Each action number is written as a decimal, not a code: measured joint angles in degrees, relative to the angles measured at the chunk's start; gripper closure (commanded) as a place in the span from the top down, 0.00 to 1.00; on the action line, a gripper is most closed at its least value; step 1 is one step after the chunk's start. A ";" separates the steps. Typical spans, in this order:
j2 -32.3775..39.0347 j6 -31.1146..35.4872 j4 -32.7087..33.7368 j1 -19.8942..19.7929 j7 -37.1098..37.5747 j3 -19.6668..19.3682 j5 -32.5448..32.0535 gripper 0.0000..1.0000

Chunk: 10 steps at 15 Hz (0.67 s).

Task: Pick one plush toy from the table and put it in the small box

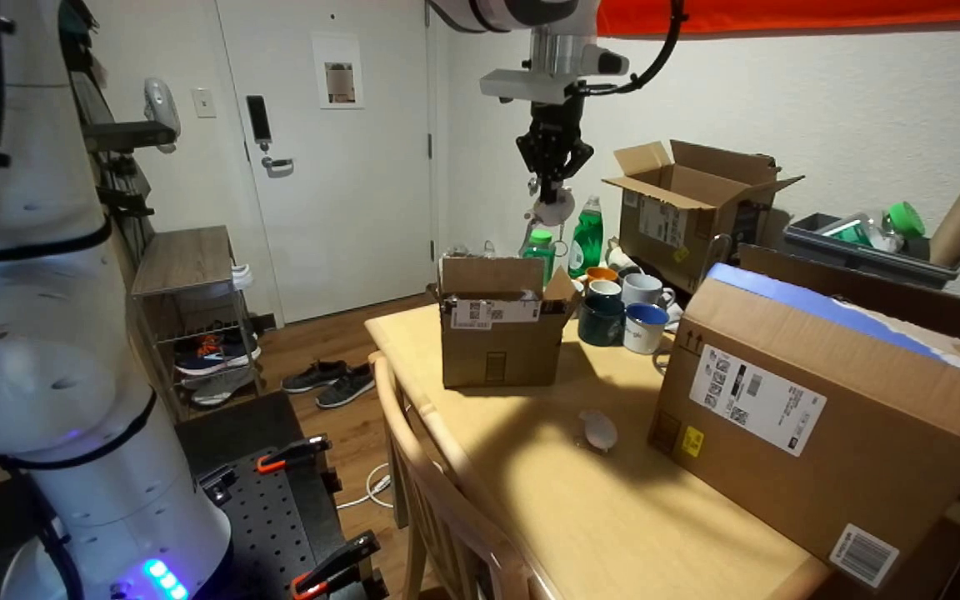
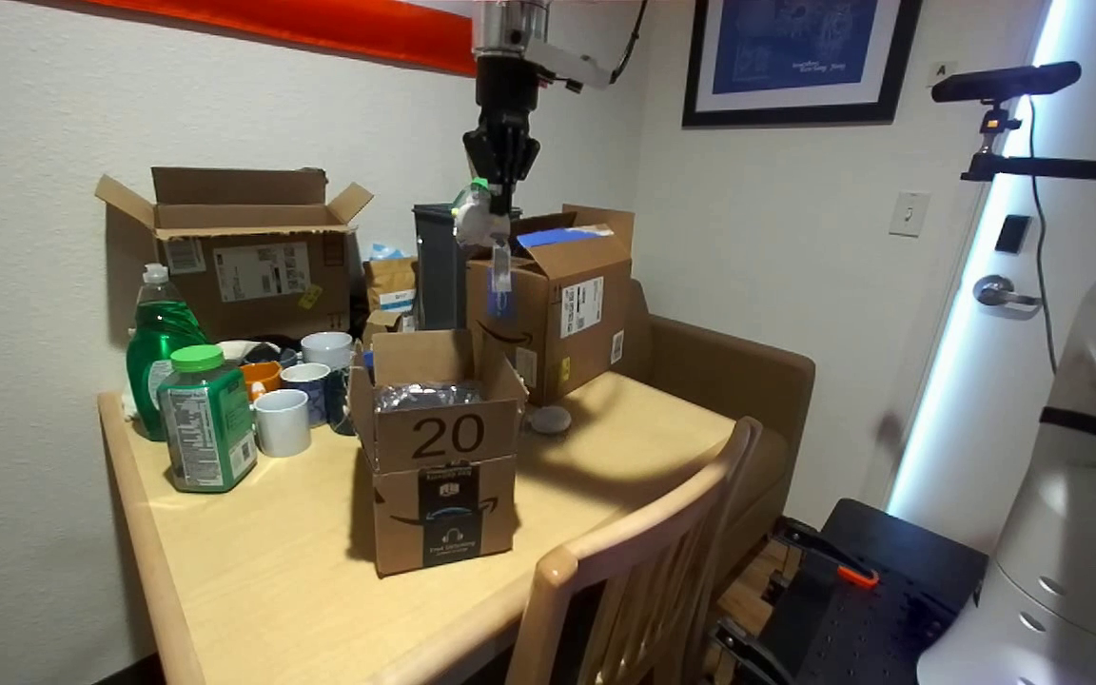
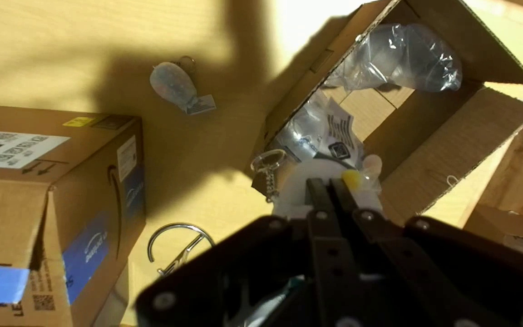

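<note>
The plush toy [image 1: 560, 207], pale white with a keyring and paper tag, hangs in my gripper [image 1: 550, 192]; it also shows in an exterior view [image 2: 479, 224] and in the wrist view [image 3: 292, 187]. The fingers [image 3: 325, 181] are nearly together on it, and its middle is hidden by them. The small box [image 1: 497, 350] stands open on the table [image 1: 605, 517], below my gripper. In the wrist view the toy overlaps one end of the box [image 3: 452, 150]; whether it is directly above the opening I cannot tell. Crumpled clear plastic [image 3: 397, 59] lies inside the box.
A smaller white toy [image 1: 599, 431] with a tag lies on the table between the small box and the big labelled carton [image 1: 863, 450]. Several mugs [image 1: 645, 327], green bottles [image 1: 587, 237] and a wide-flapped carton [image 1: 655, 221] stand behind. A chair [image 1: 438, 483] is at the table's edge.
</note>
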 measured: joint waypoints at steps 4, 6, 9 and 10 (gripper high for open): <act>3.16 -0.78 3.41 0.90 0.04 0.72 -0.01 0.01; 3.77 -0.92 3.80 1.15 0.20 0.95 -0.04 0.01; 3.87 -1.31 3.70 1.53 1.31 1.13 -0.34 0.01; 3.87 -1.39 3.57 1.72 1.55 1.22 -0.50 0.01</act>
